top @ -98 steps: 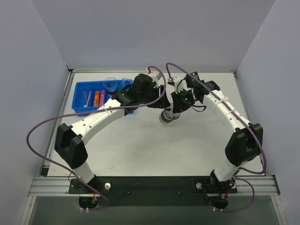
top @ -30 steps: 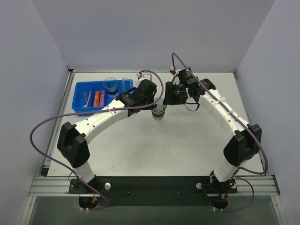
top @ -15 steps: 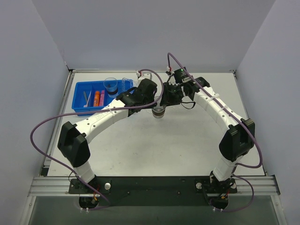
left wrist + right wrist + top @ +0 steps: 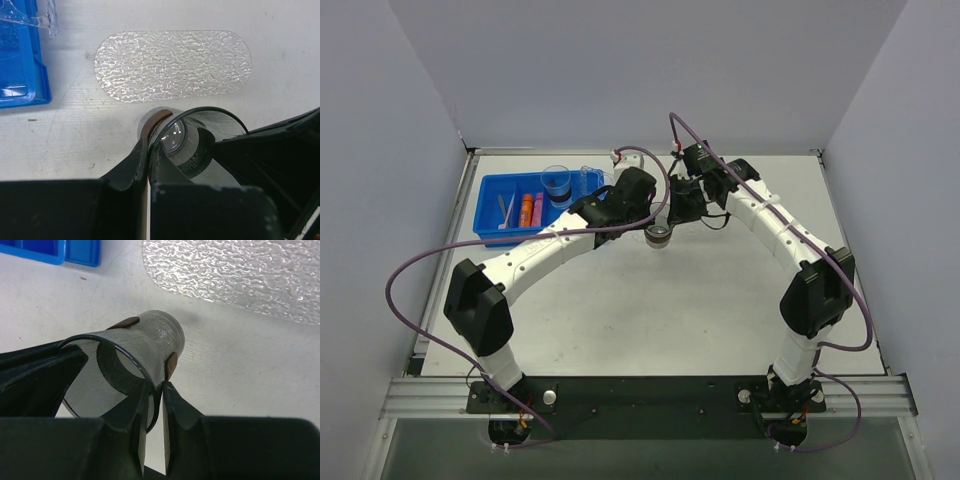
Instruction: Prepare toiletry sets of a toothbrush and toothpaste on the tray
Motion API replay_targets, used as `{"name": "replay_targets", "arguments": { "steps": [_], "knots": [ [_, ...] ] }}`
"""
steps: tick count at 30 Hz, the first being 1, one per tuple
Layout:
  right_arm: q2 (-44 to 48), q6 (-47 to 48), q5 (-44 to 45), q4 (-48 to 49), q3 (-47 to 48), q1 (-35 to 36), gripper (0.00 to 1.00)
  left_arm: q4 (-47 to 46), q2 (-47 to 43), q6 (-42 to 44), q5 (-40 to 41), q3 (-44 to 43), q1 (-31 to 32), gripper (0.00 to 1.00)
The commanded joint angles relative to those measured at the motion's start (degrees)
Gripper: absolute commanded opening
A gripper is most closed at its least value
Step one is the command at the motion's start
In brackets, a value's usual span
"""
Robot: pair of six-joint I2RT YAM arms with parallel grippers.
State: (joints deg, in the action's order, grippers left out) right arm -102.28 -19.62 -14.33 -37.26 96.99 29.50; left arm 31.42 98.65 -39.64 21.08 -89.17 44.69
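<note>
A clear grey-tinted cup (image 4: 658,233) hangs tilted just above the table between both arms. My left gripper (image 4: 149,147) is shut on one side of its rim, and my right gripper (image 4: 161,385) is shut on the other side. The cup (image 4: 150,337) is empty inside. The clear bumpy tray (image 4: 172,65) lies empty on the table just beyond the cup (image 4: 220,125), and it also fills the upper right of the right wrist view, tray (image 4: 240,270). The whitish toothbrush (image 4: 505,209), the orange toothpaste (image 4: 526,209) and the pink toothpaste (image 4: 537,207) lie in the blue bin.
The blue bin (image 4: 488,212) sits at the back left of the table, with a second clear cup (image 4: 557,181) at its far right end. Its corner shows in both wrist views, bin (image 4: 25,75) and bin (image 4: 50,250). White walls border the table.
My right arm has shifted left with the cup and its fingers are still closed on the rim. The left gripper has closed on the rim, and the cup has shifted slightly toward the back.
</note>
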Motion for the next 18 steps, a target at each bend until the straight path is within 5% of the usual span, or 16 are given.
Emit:
{"name": "replay_targets", "arguments": {
  "steps": [1, 7, 9, 12, 14, 18],
  "knots": [
    [-1.17, 0.54, 1.32, -2.47, 2.59, 0.83, 0.01, -9.80, -2.23, -1.06, -1.56, -1.63, 0.40, 0.00],
    [-0.56, 2.91, -0.35, -2.39, 3.29, -0.49, 0.00, -12.52, -4.69, 0.87, -3.94, 1.71, 0.40, 0.00],
    [-0.38, 4.05, -1.14, -2.30, 3.21, -1.02, 0.00, -14.36, -6.10, 2.02, -4.55, 3.47, 0.40, 0.17],
    [0.15, 5.73, -2.63, -2.03, 2.50, -2.42, 0.00, -16.73, -7.77, 3.07, -6.04, 5.66, 0.40, 0.57],
    [0.59, 6.60, -4.12, -1.51, 1.54, -3.56, 0.00, -17.62, -8.74, 3.86, -6.84, 6.98, 0.40, 0.70],
    [1.20, 10.20, -7.11, -0.89, 0.13, -5.94, 0.00, -17.62, -10.76, 4.74, -7.55, 9.61, 0.40, 0.76]
  ]
}}
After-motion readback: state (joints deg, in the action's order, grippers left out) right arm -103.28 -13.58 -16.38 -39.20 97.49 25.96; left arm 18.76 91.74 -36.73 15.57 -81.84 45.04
